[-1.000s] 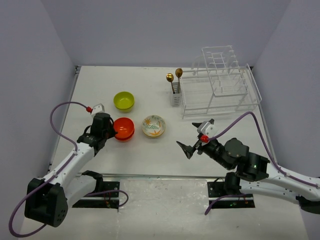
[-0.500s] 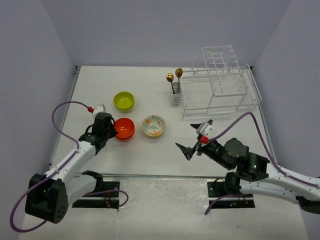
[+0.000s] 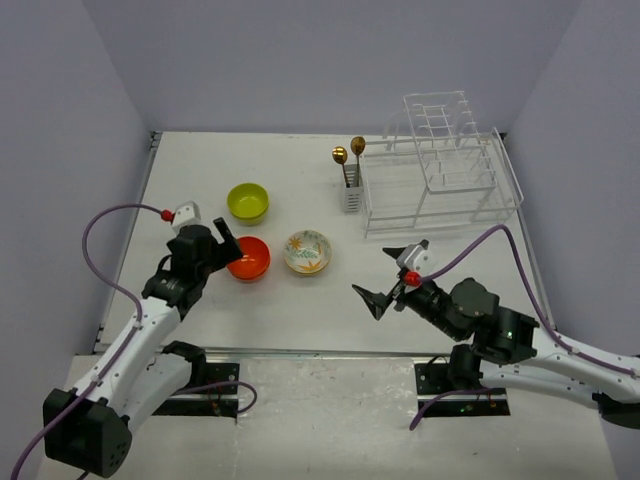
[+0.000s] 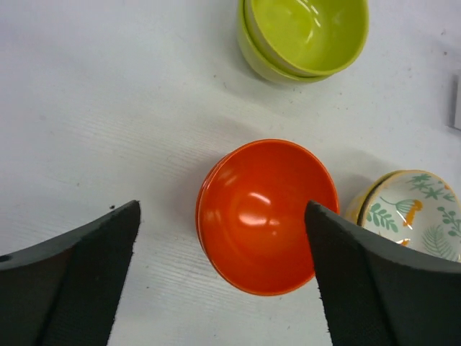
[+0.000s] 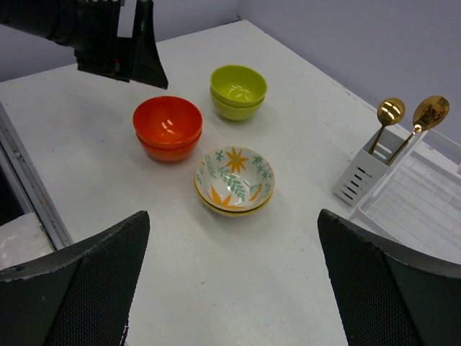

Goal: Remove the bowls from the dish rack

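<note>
Plain orange bowl (image 4: 263, 216), plain lime-green bowl (image 4: 306, 32), cream bowl (image 5: 234, 180) with colourful floral pattern; white dish rack (image 3: 432, 196), gold spoons (image 5: 391, 110).

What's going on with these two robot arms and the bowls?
The orange bowls, lime-green bowls and floral bowl sit on the table, left of the dish rack, which holds none. The left claw is open just above the orange bowls, gripping nothing. The right claw hangs open over bare table, also empty. Two gold spoons stand in the caddy.
</note>
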Motion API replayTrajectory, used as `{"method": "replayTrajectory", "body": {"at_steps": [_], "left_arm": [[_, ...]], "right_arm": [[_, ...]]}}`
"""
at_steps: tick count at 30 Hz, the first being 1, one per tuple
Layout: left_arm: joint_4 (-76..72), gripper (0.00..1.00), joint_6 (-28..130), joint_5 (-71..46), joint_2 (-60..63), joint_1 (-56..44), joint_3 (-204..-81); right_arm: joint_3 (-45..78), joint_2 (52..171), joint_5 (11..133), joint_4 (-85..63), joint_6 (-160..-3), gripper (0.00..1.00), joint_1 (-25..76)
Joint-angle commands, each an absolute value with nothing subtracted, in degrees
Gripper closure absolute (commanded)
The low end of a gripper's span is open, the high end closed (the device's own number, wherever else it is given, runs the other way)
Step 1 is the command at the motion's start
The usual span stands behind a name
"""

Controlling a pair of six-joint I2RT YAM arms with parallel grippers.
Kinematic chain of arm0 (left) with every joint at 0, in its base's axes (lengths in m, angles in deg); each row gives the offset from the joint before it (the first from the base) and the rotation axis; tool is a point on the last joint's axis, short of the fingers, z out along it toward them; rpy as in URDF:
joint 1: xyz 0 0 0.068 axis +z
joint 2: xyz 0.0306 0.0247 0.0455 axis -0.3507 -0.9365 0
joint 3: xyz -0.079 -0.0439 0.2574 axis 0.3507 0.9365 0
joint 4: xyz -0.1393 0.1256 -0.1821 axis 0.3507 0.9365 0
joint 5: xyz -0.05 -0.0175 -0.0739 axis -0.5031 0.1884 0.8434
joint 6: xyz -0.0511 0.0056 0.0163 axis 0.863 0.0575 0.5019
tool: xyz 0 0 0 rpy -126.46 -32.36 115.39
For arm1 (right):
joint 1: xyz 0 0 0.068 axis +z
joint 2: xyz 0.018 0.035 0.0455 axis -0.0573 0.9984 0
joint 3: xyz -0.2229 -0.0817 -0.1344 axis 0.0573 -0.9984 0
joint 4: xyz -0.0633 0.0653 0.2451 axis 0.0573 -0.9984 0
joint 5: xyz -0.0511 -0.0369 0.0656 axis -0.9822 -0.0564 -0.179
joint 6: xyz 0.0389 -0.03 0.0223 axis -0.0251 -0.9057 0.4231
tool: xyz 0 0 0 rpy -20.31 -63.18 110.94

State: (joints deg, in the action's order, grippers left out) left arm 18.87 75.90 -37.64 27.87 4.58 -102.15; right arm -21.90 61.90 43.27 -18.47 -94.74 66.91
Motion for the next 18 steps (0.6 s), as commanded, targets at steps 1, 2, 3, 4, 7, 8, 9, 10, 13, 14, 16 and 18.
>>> {"method": "replayTrajectory", "body": {"at_steps": [1, 2, 3, 4, 7, 8, 9, 10, 13, 14, 16, 18], "left_arm": [[25.23, 0.00, 73.87, -39.77, 32.44, 4.27, -109.80], [27.27, 0.00, 72.82, -40.83, 32.88, 4.27, -111.65], [29.38, 0.00, 70.81, -42.32, 33.15, 4.27, -113.76], [31.84, 0.00, 70.18, -45.99, 33.50, 4.27, -118.22], [41.67, 0.00, 68.51, -51.73, 35.34, 4.27, -125.81], [42.40, 0.00, 67.37, -52.17, 36.31, 4.27, -127.04], [42.49, 0.00, 66.40, -52.35, 38.75, 4.27, -128.36], [42.15, 0.00, 65.70, -52.44, 40.08, 4.27, -128.81], [43.10, 0.00, 63.85, -54.36, 43.68, 4.27, -130.21], [43.55, 0.00, 63.24, -55.24, 44.40, 4.27, -130.30], [43.99, 0.00, 62.62, -58.58, 46.50, 4.27, -128.99], [43.90, 0.00, 62.35, -61.82, 49.04, 4.27, -126.53]], "right_arm": [[-20.51, 63.04, 37.74, -15.80, -91.99, 0.01, 67.20], [-20.33, 63.56, 31.20, -15.80, -90.16, 0.01, 67.20], [-20.15, 64.01, 26.61, -15.71, -89.01, 0.01, 67.20], [-19.98, 64.27, 22.21, -15.80, -87.00, 0.01, 67.03], [-18.14, 65.24, 11.80, -19.81, -80.86, 0.01, 64.75], [-17.09, 65.15, 11.79, -22.28, -78.39, 0.01, 63.35], [-14.29, 64.46, 15.36, -25.26, -75.76, 0.01, 61.51], [-12.87, 64.19, 18.36, -30.60, -71.90, 0.01, 56.70], [-8.65, 63.40, 25.32, -37.74, -69.41, 0.01, 48.08], [-7.59, 63.31, 25.59, -39.60, -68.97, 0.01, 46.82], [-4.52, 62.87, 25.77, -45.57, -67.56, 0.01, 45.49], [-3.02, 62.08, 25.68, -48.22, -66.68, 0.01, 45.49]]}}
